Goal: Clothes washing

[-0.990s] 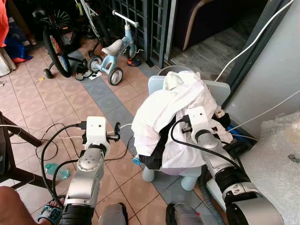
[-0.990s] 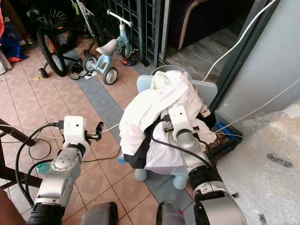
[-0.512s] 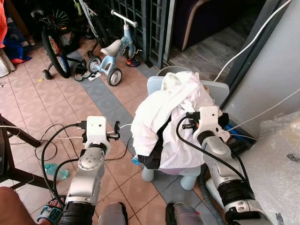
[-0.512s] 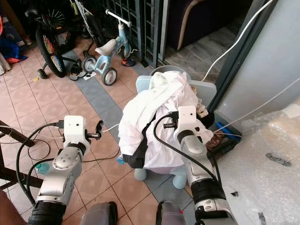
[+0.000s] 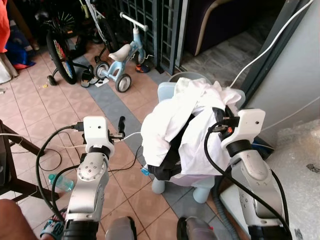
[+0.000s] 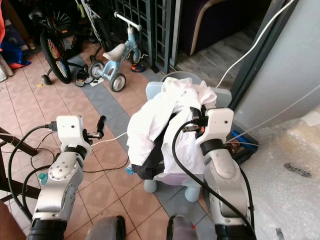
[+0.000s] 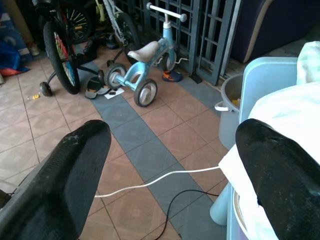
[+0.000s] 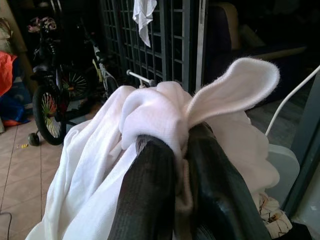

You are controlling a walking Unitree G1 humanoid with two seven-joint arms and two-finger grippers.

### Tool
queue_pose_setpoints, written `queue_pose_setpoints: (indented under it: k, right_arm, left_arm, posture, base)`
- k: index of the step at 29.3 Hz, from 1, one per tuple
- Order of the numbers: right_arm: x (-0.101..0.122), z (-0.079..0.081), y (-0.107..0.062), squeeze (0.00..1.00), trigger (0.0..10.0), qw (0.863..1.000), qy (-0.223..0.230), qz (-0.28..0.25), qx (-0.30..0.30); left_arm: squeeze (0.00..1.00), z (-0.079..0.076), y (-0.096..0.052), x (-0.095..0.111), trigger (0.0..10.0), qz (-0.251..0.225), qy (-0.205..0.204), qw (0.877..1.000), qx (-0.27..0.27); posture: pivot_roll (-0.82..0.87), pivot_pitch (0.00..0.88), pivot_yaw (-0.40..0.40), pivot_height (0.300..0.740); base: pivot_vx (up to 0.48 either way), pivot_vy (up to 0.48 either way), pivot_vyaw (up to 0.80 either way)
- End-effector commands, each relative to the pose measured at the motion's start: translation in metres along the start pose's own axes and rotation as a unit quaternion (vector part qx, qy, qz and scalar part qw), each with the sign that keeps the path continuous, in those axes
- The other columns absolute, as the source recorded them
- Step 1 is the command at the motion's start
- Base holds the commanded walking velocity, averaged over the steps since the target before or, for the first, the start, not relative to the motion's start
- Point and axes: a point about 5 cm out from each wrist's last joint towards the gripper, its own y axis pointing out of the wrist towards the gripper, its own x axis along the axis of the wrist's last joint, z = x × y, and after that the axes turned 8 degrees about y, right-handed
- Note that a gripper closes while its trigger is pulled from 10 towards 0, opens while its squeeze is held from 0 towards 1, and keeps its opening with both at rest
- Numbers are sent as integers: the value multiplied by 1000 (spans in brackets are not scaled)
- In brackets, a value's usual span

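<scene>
**A:** Start from the far side, beyond the left arm. Any brand, label or writing you can read?

**B:** None that is legible. Out beyond the left gripper [image 5: 120, 131] there is a black bicycle [image 5: 60, 47] with a small training wheel, then a pale blue tricycle [image 5: 121, 55] with a white seat, both parked in front of a dark metal grille [image 5: 150, 20]. A pair of sandals [image 5: 90, 77] lies beside the tricycle's rear wheels.

**A:** And the left gripper itself?

**B:** It hangs above the floor with its two black fingers [image 7: 75, 170] spread wide apart and nothing between them. Below and ahead of it a white cable [image 7: 160, 176] runs across the tiles [image 5: 35, 110], which are terracotta with a diagonal band of grey ones.

**A:** Where are the clothes?

**B:** To the right of that gripper, near it but not touching: a heap of white clothes [image 5: 170, 120] with a dark garment [image 5: 167, 165] under it, piled over a pale blue plastic chair [image 5: 167, 90]. A grey bucket [image 7: 231, 107] stands just behind the chair.

**A:** The right gripper?

**B:** The right gripper [image 8: 172, 165] is at the top of the heap, on its right side. Its fingers are pressed together on a bunch of the white cloth, and a fold of it sticks up above the fingertips.

**A:** Further right?

**B:** A grey wall [image 5: 295, 75] with white cables crossing it, and bubble wrap [image 5: 300, 160] at the right arm's outer side.
</scene>
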Motion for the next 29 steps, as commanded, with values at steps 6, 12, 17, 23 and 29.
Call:
queue_pose_setpoints:
  k: [6, 12, 17, 23, 29]
  right_arm:
    - [1, 3, -7, 0, 10000, 1000, 22, 15, -12]
    - [1, 3, -7, 0, 10000, 1000, 22, 15, -12]
    - [1, 3, -7, 0, 10000, 1000, 22, 15, -12]
    - [1, 3, -7, 0, 10000, 1000, 22, 15, -12]
    - [1, 3, -7, 0, 10000, 1000, 22, 15, -12]
  left_arm:
    - [0, -4, -7, 7, 10000, -18, -1, 1000, -6]
    - [0, -4, -7, 7, 10000, -18, -1, 1000, -6]
    - [0, -4, -7, 7, 10000, -18, -1, 1000, -6]
    - [0, -4, -7, 7, 10000, -18, -1, 1000, -6]
    - [0, -4, -7, 7, 10000, -18, -1, 1000, -6]
  posture:
    - [0, 69, 47, 740]
    - [0, 69, 47, 740]
    - [0, 69, 47, 740]
    - [0, 69, 47, 740]
    - [0, 69, 47, 740]
  base:
    - [0, 0, 0]
    - [0, 0, 0]
    - [0, 0, 0]
    - [0, 0, 0]
    - [0, 0, 0]
